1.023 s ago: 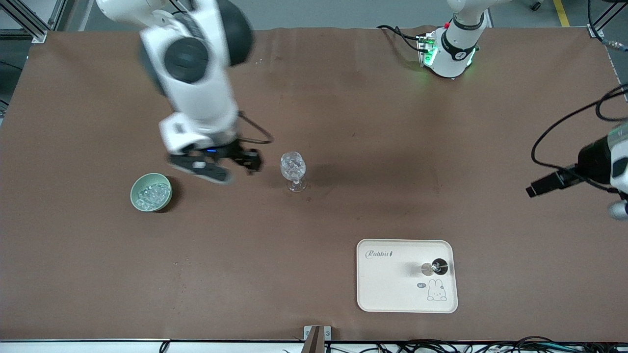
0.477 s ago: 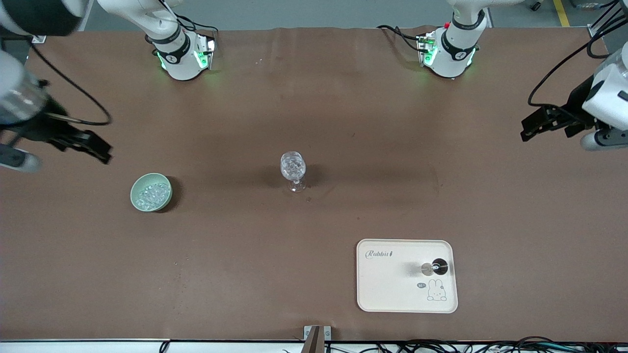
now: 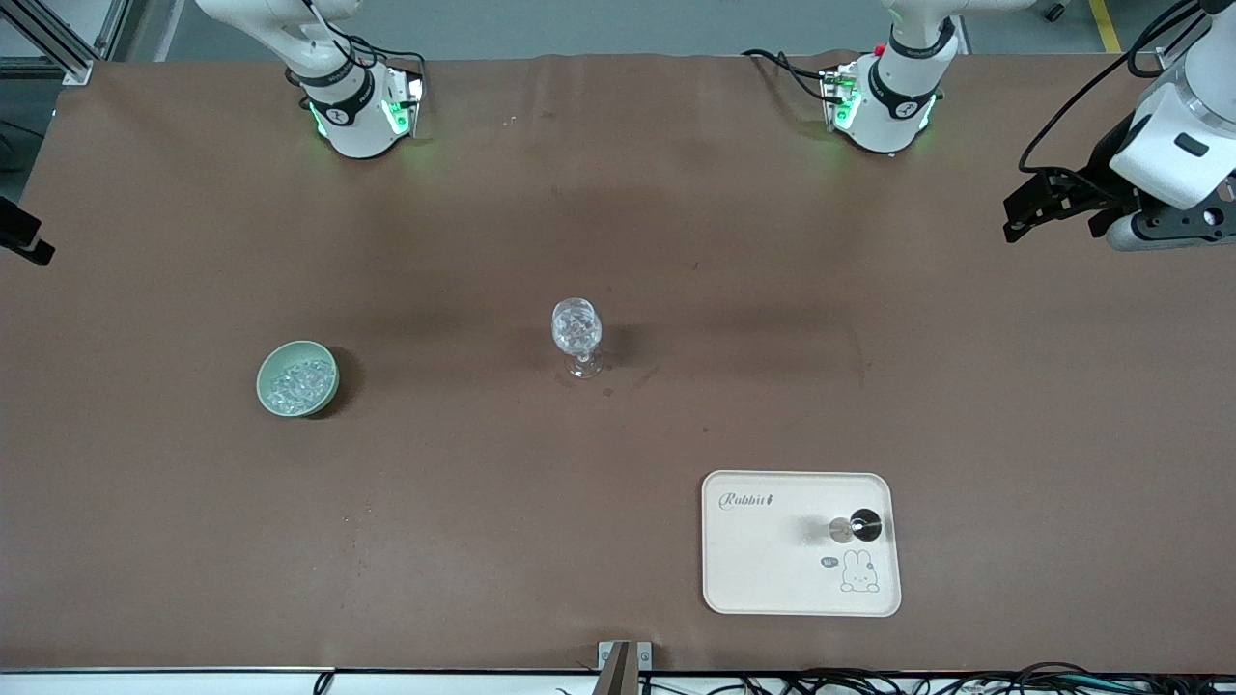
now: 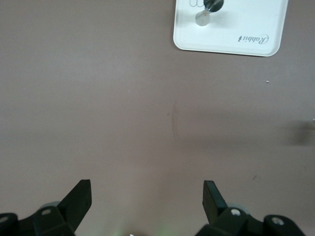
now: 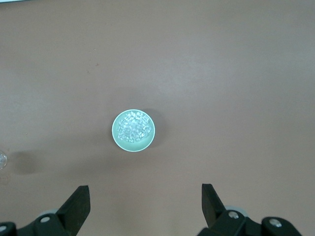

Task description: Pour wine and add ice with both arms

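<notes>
**Ice bowl sits under the right claw; the glass stands mid-counter between both arms**

I have both arms pulled high and wide, out at the counter's two ends. The right claw (image 5: 142, 209) hangs over its end of the counter with its jaws spread wide and nothing in them. In the right wrist view the pale green bowl (image 5: 134, 130) lies straight ahead of the open jaws, centred between them, and the ice (image 5: 134, 126) is piled in it. So for any ice pick, I judge the right arm to be the one to send down.

The left claw (image 4: 147, 209) is likewise spread and empty over the left arm's end of the counter. Its wrist view shows the cream tray (image 4: 256, 29) ahead of it, with a small metal stopper-like piece (image 4: 203, 17) on it.

From the front, the bowl (image 3: 297, 378) stands toward the right arm's end, and the stemmed glass (image 3: 576, 333) stands mid-counter, well apart from it, with glinting chunks already inside. The tray (image 3: 763, 569) lies nearer the front camera than the glass, toward the left arm's end. I see no wine bottle anywhere.
</notes>
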Robot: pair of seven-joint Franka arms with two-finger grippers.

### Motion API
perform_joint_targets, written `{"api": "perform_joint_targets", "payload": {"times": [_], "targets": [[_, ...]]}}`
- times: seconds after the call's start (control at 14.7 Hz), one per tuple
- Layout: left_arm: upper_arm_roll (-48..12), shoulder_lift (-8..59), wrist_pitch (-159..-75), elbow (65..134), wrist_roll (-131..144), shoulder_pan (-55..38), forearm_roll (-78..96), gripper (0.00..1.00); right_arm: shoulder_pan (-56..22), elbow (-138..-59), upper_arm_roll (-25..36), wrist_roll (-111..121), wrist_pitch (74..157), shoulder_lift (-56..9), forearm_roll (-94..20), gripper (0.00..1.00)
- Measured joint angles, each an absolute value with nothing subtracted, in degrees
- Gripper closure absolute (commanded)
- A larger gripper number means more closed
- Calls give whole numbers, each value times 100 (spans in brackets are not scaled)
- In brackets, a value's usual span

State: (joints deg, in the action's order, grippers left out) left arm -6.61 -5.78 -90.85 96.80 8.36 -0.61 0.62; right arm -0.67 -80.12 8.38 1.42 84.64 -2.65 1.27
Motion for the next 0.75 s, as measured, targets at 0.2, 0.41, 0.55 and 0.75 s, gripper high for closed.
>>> {"api": "perform_joint_targets", "payload": {"times": [0.2, 0.41, 0.55, 0.75], "targets": [[-636, -571, -9107, 9620, 620, -45, 10, 0, -70, -8121, 692, 150, 8462, -266, 115, 0], [-641, -558, -9103, 9556, 555, -57, -278, 0, -69, -8199, 656, 150, 8462, -266, 115, 0], [-643, -554, -9099, 9535, 525, -55, -310, 0, -69, -8204, 609, 150, 8462, -266, 115, 0], [-640, -545, -9090, 9532, 454, -47, -307, 0, -69, -8205, 552, 143, 8462, -266, 115, 0]]}}
